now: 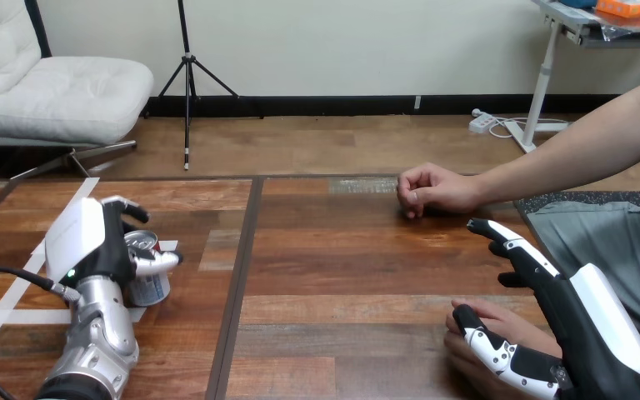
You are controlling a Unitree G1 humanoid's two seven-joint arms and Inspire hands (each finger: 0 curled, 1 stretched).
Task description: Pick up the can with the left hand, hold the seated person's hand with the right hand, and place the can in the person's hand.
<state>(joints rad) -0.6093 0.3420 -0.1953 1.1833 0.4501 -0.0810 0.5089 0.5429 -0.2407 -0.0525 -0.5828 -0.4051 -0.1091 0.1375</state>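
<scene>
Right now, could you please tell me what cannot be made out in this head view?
Head view, can: the left hand curled round it hides its left side; whether it rests on the table is unclear.
Head view, the person's nearer hand: the right hand's thumb covers part of it and the bottom edge cuts it; whether it is gripped cannot be told.

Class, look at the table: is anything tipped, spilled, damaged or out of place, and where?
Nothing stands out. The can stands upright at the left of the table, the left robot hand curled round it, no spill. The right robot hand lies over the person's hand at the near right.
</scene>
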